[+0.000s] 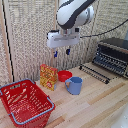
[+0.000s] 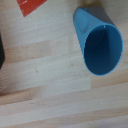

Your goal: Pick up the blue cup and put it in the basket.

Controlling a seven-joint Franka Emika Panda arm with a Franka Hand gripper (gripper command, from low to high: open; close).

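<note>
The blue drinking vessel (image 1: pixel 74 85), a medium-blue mug with a side handle, stands upright on the wooden table near the middle of the exterior view. My gripper (image 1: pixel 61 51) hangs well above it and a little toward the exterior view's left, fingers apart and holding nothing. The wrist view looks down into the mug's open mouth (image 2: pixel 102 50); the dark tip of one finger shows at its left edge. The receptacle (image 1: pixel 25 102), a red mesh basket with a pale blue-grey rim, sits at the exterior view's lower left.
A small red bowl (image 1: pixel 64 76) and a red-and-yellow box (image 1: pixel 48 76) stand just behind the mug. A toaster oven (image 1: pixel 113 55) with its door folded down occupies the exterior view's right. A woven screen closes the back.
</note>
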